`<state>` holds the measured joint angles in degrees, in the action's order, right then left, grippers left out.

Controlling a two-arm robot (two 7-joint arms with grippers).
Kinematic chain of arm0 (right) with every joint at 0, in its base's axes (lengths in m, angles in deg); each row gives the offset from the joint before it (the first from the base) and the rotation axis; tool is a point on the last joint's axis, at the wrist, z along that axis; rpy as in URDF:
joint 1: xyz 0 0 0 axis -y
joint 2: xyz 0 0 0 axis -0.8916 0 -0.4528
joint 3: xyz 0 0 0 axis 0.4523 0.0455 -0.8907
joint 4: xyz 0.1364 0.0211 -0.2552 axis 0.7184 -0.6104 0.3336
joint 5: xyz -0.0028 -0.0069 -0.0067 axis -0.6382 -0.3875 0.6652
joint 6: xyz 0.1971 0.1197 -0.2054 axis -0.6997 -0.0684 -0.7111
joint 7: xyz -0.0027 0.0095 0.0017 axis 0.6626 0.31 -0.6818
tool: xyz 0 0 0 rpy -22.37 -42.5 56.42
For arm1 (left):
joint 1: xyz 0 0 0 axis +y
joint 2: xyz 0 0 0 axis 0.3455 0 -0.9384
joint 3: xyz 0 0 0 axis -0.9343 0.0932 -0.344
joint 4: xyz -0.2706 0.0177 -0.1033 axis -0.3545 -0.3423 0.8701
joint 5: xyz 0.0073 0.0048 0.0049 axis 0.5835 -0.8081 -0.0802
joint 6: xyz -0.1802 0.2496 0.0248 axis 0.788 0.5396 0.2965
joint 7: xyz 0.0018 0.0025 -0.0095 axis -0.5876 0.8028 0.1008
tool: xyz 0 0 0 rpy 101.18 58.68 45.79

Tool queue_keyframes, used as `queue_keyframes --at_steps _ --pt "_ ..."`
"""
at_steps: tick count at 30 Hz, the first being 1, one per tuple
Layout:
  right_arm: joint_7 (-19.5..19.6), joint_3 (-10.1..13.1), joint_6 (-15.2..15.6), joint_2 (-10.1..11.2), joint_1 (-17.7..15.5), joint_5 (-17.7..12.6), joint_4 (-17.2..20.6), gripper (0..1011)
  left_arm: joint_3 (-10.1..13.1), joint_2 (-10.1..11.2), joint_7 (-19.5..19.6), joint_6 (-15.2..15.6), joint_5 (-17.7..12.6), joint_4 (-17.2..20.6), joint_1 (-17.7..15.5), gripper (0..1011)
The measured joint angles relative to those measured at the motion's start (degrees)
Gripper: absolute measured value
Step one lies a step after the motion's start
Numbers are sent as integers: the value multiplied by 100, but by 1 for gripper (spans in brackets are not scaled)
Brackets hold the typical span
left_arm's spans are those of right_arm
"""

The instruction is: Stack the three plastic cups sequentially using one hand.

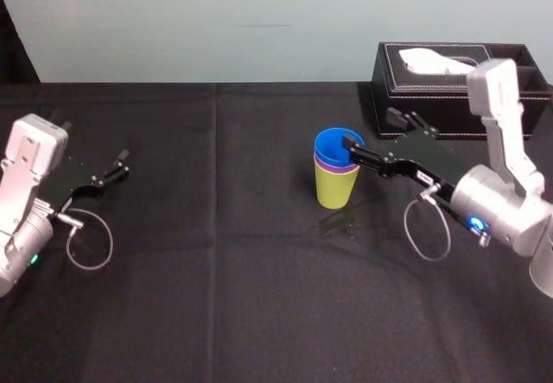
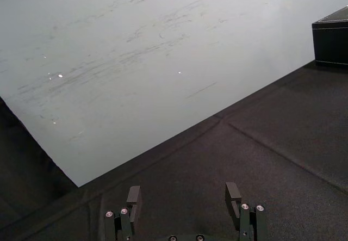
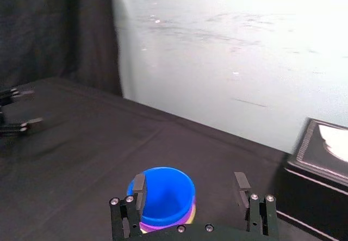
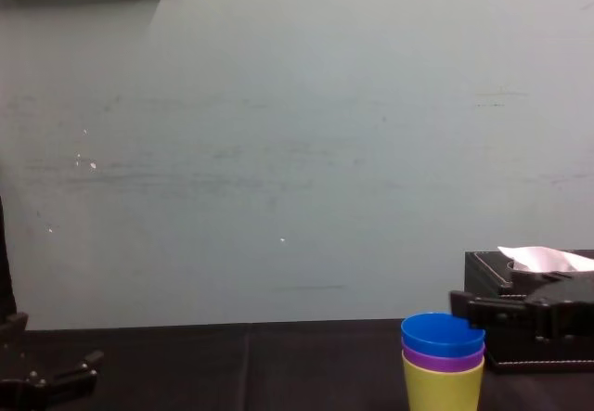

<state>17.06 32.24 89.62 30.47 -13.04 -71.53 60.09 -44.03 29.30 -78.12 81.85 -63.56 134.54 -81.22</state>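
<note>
Nested cups right of centre on the black table (image 1: 242, 271), between two spread grippers.

At far left, left gripper (image 1: 108, 172), fingers wide apart on nothing, well apart from the cups. Right of centre, one upright stack: lime yellow-green cup (image 1: 335, 191) at the bottom, purple cup (image 1: 333, 168) as a thin band, blue cup (image 1: 335, 147) on top, mouth up. Just beside it, right gripper (image 1: 380, 137), fingers spread, one tip at the blue rim, not pinching. Behind, near the back right corner, black tissue box (image 1: 449, 76) with white tissue on top, apart from the stack.

Right of centre on the surface (image 1: 216, 271): three cups (image 1: 337, 175), nested upright. Behind and to the right: tissue box (image 1: 449, 80). At the topmost rim: right hand (image 1: 378, 137). Far left, well apart: left hand (image 1: 117, 165).
</note>
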Motion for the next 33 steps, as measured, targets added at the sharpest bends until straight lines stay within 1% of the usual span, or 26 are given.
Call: queue_keyframes --at_steps 2,3,6,7,8,9,10,11,13,16,19,22,25,33 --pt "137 86 -62 -42 -114 19 42 1000 0 0 0 0 0 0 0 1011" --pt "298 176 -151 -95 -228 50 73 1000 0 0 0 0 0 0 0 1011" --pt "579 304 -302 -206 -387 125 107 1000 0 0 0 0 0 0 0 1011" --pt "770 394 -407 -290 -482 187 116 1000 0 0 0 0 0 0 0 1011" --pt "848 430 -452 -328 -516 215 116 1000 0 0 0 0 0 0 0 1011" --pt "1010 490 -541 -404 -575 285 109 1000 0 0 0 0 0 0 0 1011" --pt "1010 490 -541 -404 -575 285 109 1000 0 0 0 0 0 0 0 1011" --pt "1153 541 -599 -482 -623 362 80 1000 0 0 0 0 0 0 0 1011" --pt "1306 581 -639 -556 -650 446 36 1000 0 0 -1 0 0 0 0 1011" --pt "1570 631 -674 -704 -658 640 -132 1000 0 0 0 0 0 0 0 1011" --pt "1662 643 -683 -780 -635 759 -269 1000 0 0 0 0 0 0 0 1011" --pt "1658 643 -683 -811 -607 844 -360 1000 0 0 0 0 0 0 0 1011" --pt "1596 642 -670 -810 -592 865 -389 1000 0 0 0 0 0 0 0 1011" --pt "1602 642 -670 -813 -600 863 -383 1000 0 0 0 0 0 0 0 1011"
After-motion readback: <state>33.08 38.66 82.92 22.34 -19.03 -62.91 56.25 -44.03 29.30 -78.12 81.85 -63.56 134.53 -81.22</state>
